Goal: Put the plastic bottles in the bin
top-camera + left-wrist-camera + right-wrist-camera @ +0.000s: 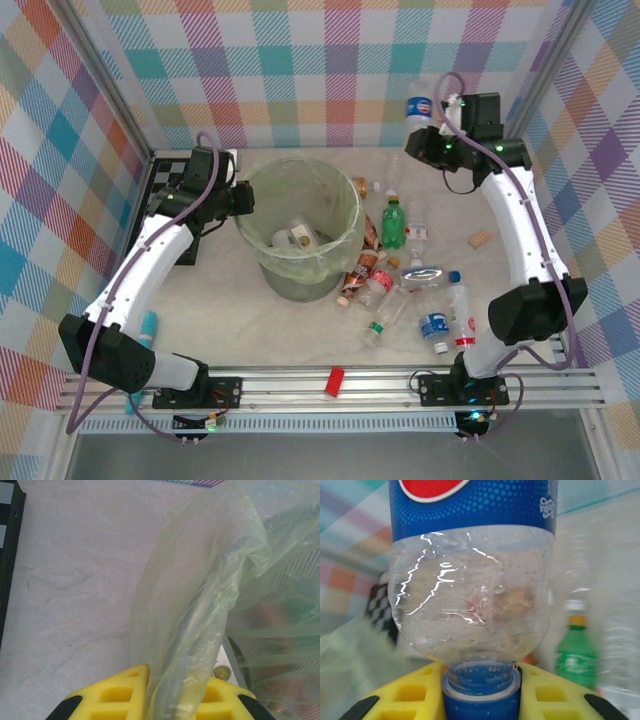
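Nearest, on the metal rail at the table's front edge, a small red block (335, 381) is seen lying between the two arm bases. Just beyond it, to the right of the middle, a scatter of loose bottles (405, 300) is spread on the pale table top, most of them lying on their sides, close against the right side of the bin (340, 215). The bin stands near the table's middle, and a few bottles (295, 238) can be made out at its bottom. At its left rim the left claw (245, 200) is placed; in the left wrist view its yellow fingers (120, 695) are closed on the rim with the thin liner (200, 580) pinched between them. A green bottle (393, 225) (576, 652) lies on its side just right of the bin. Farther back on the right, a blue-labelled bottle (418, 108) (472, 595) is held off the table, gripped at its blue cap by the right claw (428, 130) (479, 672). A chessboard (170, 175) lies at the far left.
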Motion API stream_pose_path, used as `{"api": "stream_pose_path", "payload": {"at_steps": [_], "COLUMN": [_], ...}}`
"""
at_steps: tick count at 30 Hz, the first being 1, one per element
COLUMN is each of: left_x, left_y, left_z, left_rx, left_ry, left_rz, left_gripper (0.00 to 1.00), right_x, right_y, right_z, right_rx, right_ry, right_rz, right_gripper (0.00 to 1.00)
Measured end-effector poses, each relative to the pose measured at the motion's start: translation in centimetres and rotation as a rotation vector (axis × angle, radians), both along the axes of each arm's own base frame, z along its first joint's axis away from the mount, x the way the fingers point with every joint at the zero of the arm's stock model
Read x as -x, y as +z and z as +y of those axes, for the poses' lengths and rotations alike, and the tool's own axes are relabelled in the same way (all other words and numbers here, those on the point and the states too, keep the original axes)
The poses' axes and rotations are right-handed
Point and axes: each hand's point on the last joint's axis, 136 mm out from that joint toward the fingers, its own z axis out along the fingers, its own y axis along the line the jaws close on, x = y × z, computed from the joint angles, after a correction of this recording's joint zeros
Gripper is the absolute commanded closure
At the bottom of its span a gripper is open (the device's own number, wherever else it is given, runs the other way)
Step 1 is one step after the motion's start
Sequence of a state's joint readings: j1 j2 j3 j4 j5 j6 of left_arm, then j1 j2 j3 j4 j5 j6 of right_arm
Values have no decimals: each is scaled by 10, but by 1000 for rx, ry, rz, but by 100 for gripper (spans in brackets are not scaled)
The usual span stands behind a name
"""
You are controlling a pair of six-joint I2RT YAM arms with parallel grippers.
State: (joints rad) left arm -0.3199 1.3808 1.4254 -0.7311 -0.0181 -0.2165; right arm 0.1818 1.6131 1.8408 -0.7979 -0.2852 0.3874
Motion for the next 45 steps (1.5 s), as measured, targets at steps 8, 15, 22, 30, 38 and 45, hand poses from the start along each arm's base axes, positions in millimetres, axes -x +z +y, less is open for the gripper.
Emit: {"api": "stream_pose_path", "payload": {"at_steps": [8,15,22,30,38,45], "left_x": [0,-1,-3,-4,-4,-5], "left_y": [0,0,1,1,1,1], "left_z": [0,0,-1,-1,-1,2], "left_rx": [0,0,0,1,0,-7], "left_ry": [1,1,1,1,3,14], "left_rz": [-1,-2,-2,-2,-3,-4], "left_gripper": [100,100,100,100,100,100], "right_x": [88,136,151,156,150,149], "right_y": [36,39,-11,-80,-98,-98], "right_z": [106,147,178,194,201,206], "right_rx": [11,47,150,315,351,333], "right_ry": [356,541,647,682,681,684], "right_rz": [-60,-65,62,222,263,280], "right_gripper": [84,84,83,82,76,63]}}
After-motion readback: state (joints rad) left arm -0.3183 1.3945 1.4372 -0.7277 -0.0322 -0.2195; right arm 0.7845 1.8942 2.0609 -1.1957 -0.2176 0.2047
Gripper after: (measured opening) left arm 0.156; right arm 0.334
